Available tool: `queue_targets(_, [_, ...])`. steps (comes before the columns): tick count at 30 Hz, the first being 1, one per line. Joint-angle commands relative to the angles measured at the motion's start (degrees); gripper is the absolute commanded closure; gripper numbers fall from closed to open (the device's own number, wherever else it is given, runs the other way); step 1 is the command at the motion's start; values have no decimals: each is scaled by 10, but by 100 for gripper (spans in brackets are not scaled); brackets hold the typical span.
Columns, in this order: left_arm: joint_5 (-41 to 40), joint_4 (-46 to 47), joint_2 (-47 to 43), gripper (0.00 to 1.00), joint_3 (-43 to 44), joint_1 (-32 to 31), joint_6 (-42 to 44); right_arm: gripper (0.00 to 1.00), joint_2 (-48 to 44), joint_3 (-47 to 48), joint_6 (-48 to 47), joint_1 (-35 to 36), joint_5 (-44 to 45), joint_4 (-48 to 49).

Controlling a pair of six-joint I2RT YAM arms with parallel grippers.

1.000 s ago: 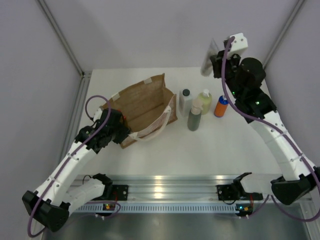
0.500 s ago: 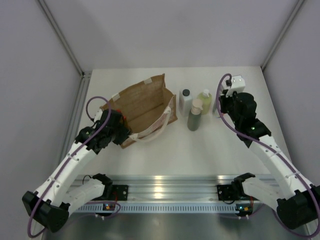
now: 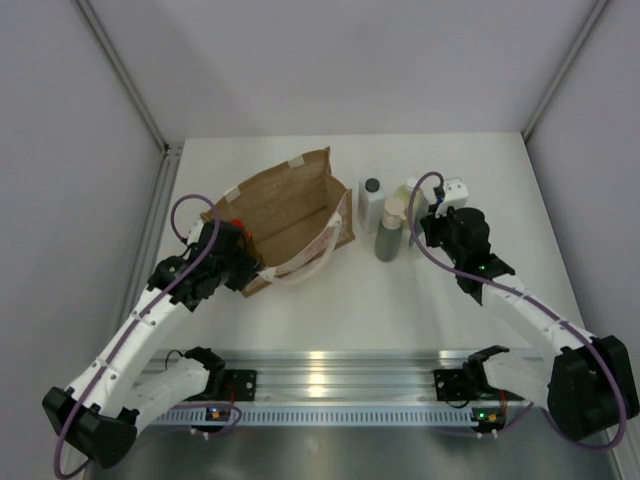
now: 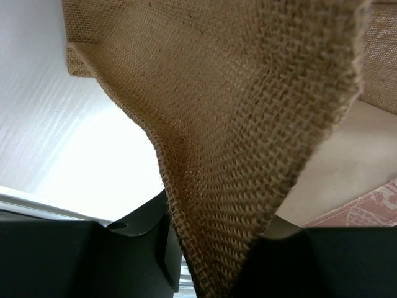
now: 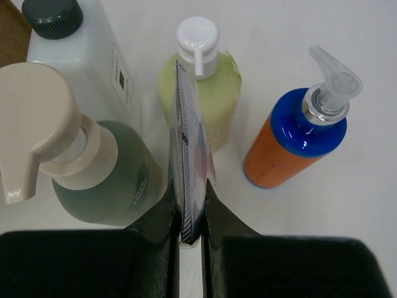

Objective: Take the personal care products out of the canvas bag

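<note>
Brown jute fills the left wrist view, where the left gripper has its dark fingers part open around a fold of the canvas bag, the coarse cloth loose between them. A pale lining shows beyond the fold. From above, the canvas bag stands open-mouthed on the left half of the white table, off-white handles drooping over its near side, and the left gripper is part open at its near-left wall. To the right of the bag, standing on the table outside it, are a white bottle with a dark cap, a grey-green bottle with a beige pump just in front of it, and a pale yellow-green bottle half hidden by the right arm. The right gripper is low beside this group. Its wrist view shows the right gripper with both fingers pressed onto a flat pack, seen edge-on and upright, in front of the pale yellow-green bottle. The grey-green bottle is close on its left, the white bottle behind that, and a blue-and-orange bottle with a clear pump stands apart on the right. Whether the pack's far end touches the table cannot be told.
</note>
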Motion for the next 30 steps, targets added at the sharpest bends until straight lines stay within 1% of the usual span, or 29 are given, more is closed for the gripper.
queue_targets(1, [5, 0, -11, 66, -6, 1, 7, 100, -1, 8, 7, -13, -18, 132])
queue_targets(2, [5, 1, -11, 66, -7, 0, 7, 100, 0, 3, 7, -14, -20, 132])
queue_targets(3, [5, 0, -12, 66, -7, 1, 7, 98, -3, -1, 8, -15, -24, 133])
queue_targets(4, [6, 1, -12, 66, -7, 1, 7, 90, -6, -7, 6, -15, -30, 137])
queue_targets(5, [7, 0, -12, 66, -7, 1, 6, 79, -9, -16, 7, -16, -34, 139])
queue_targets(6, [8, 0, -13, 66, -6, 1, 7, 61, -10, -18, 7, -17, -38, 134])
queue_targets(7, [7, 0, -14, 66, -5, 0, 8, 54, -12, -18, 1, -17, -45, 127])
queue_targets(9, [6, 0, -16, 66, -5, 1, 8, 34, -13, -17, -1, -17, -44, 114])
queue_targets(13, [10, 1, -16, 65, -6, 1, 9, 28, -33, -21, -9, -18, -39, 93])
queue_targets(14, [12, 1, -13, 65, -5, 0, 9, 26, -41, -15, -8, -18, -34, 86])
queue_targets(16, [15, 0, -13, 66, -3, 1, 9, 25, -68, -2, -9, -18, -26, 66])
queue_targets(18, [18, 1, -13, 66, -3, 1, 10, 23, -92, 27, -7, -18, -13, 33])
queue_targets(19, [18, 0, -13, 66, -3, 0, 9, 22, -94, 59, 0, -18, -10, 18])
queue_targets(21, [20, 0, -15, 66, -5, 1, 9, 21, -86, 105, 10, -19, -29, -42])
queue_targets(22, [21, 0, -16, 66, -6, 0, 9, 21, -78, 159, 29, -18, -71, -66])
queue_targets(23, [24, 0, -17, 66, -7, 0, 8, 21, -66, 190, 44, -18, -96, -123])
queue_targets(24, [25, 0, -18, 66, -8, 0, 10, 21, -37, 217, 59, -13, -122, -144])
queue_targets(25, [27, 1, -18, 66, -13, 1, 11, 22, -24, 264, 88, -4, -154, -165])
queue_targets(27, [31, 1, -20, 66, -21, 1, 11, 22, 10, 296, 107, 50, -163, -195])
queue_targets(28, [32, 0, -24, 66, -30, 1, 11, 22, 20, 324, 109, 103, -151, -204])
queue_targets(29, [33, 0, -27, 66, -35, 0, 9, 22, 32, 339, 106, 131, -140, -214])
queue_targets(30, [34, 0, -29, 66, -39, 1, 8, 21, 62, 355, 103, 156, -130, -243])
